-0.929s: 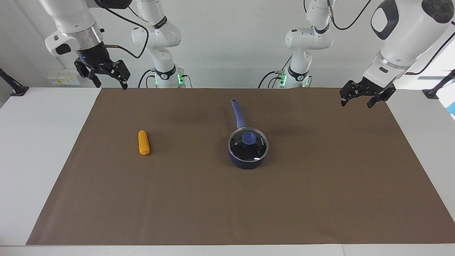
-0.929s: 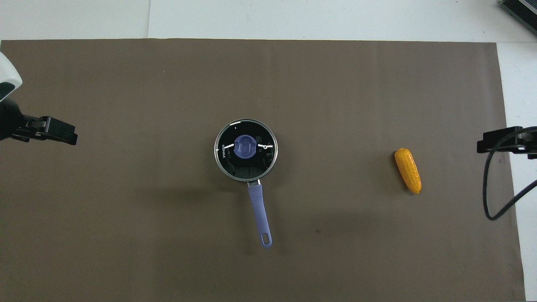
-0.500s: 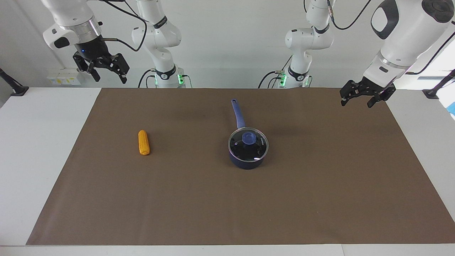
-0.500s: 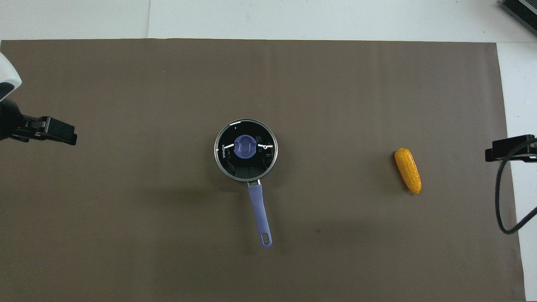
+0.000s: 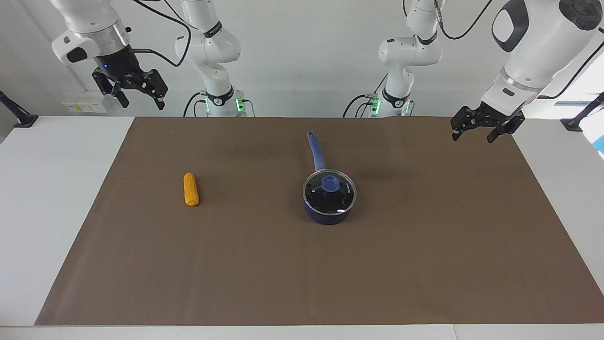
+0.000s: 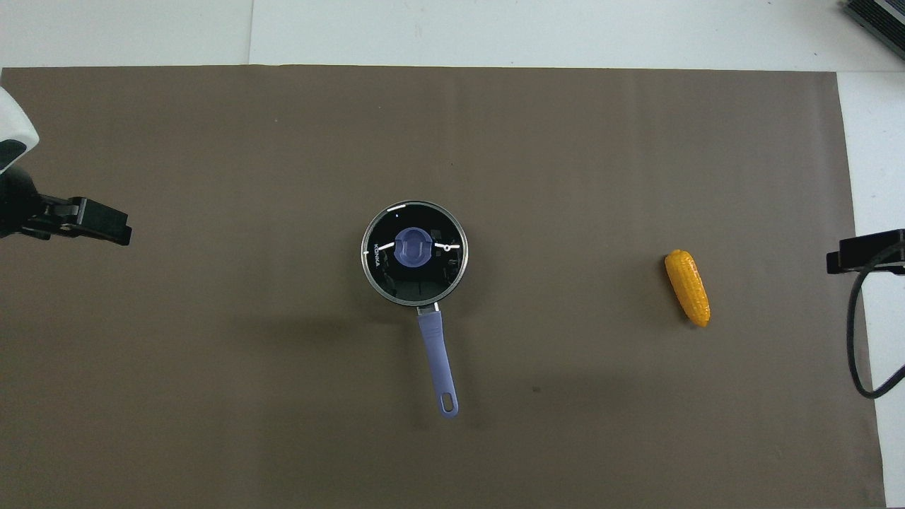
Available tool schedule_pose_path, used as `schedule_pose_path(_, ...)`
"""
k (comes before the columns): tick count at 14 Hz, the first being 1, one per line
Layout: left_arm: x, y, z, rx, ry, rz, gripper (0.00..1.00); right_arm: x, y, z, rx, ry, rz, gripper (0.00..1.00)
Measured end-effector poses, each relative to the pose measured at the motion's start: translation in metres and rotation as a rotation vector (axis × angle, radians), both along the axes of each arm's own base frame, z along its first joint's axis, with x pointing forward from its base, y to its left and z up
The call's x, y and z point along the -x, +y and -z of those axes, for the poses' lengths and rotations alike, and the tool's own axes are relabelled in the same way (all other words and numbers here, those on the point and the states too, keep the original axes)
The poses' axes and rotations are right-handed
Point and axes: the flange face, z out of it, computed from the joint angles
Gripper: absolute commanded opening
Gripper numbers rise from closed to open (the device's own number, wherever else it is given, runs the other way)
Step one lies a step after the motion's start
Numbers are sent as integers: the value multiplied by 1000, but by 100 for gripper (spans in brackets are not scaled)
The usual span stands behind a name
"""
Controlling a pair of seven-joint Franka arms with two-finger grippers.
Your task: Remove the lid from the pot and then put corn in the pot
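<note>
Facing view: both arms shown only in their lower parts, raised high at the robots' edge of the table. Right gripper [image 5: 140, 97] up over the right arm's corner of the brown mat [image 5: 424, 264], fingers spread, holding nothing. Left gripper [image 5: 480, 131] over the left arm's corner of the mat, fingers likewise spread and empty. Overhead view: only dark gripper tips at the two side edges, finger gap not readable there.

Pot [image 5: 329, 213] mid-mat, dark navy, long blue handle [image 5: 315, 150] pointing toward the robots. Lid [image 5: 329, 190] seated flat on the rim, clear glass, thin metal edge, blue knob [image 6: 411, 248] at centre; white lettering legible only from overhead. Corn [image 5: 190, 189] lying on the mat toward the right arm's end, well apart from the pot, orange-yellow, bumpy, stubby.
</note>
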Motion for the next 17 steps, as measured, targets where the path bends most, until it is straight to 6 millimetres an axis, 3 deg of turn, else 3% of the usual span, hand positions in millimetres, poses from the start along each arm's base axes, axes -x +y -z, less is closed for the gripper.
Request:
schedule_pose_path(3,1,-8,1,0,5,16,100,0,-1,0,5,-1,-22,100)
schedule_pose_path(8,5,-50,3,0,2,85,100,0,-1,-1,6,-3,-23,100)
schedule_pose_path(17,15,-165,12,15,-73,78,100,0,1,-2,6,-4,-26,100)
